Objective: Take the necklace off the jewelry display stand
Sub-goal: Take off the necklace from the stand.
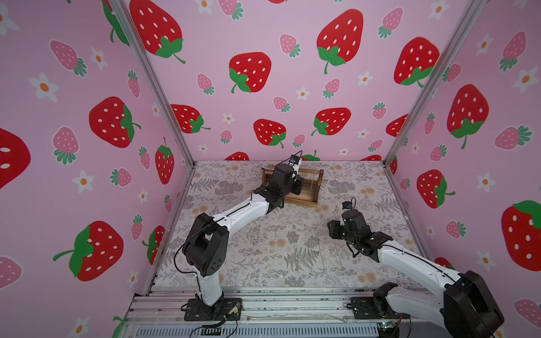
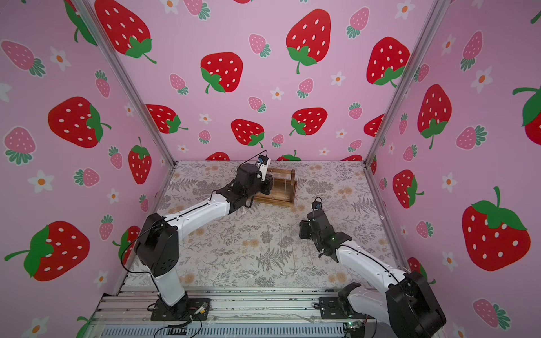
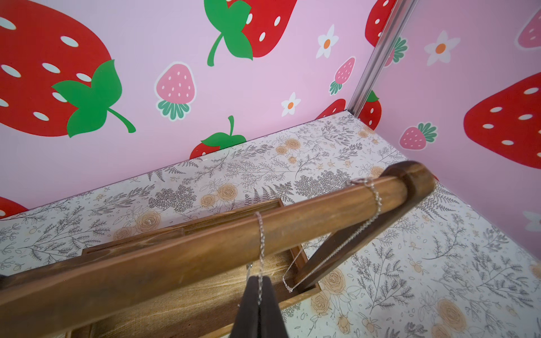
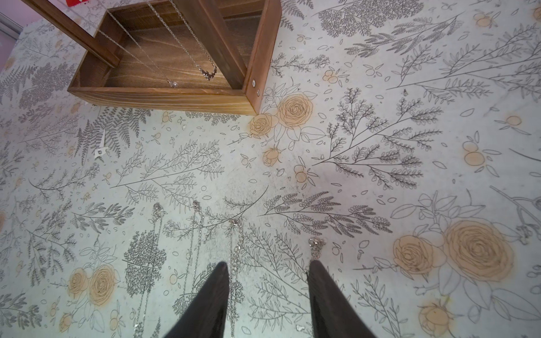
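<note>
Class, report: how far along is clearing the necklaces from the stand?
Done: several chains lie flat on the table. In hand: the left claw is shut on a necklace draped over the top bar. Left: lift it off; a second necklace hangs near the end upright.

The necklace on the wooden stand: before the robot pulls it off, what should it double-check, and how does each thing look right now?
1. Grip: left gripper shut on the necklace chain: ok.
2. Release: necklace off the top bar: not ok, it is draped over it.
3. Neighbour: second necklace apart from the held one: ok, it hangs near the end upright.
4. Other arm: right gripper out of the way: ok, open above the table, away from the jewelry display stand.
5. Snags: chain running free behind the bar: cannot tell.
</note>
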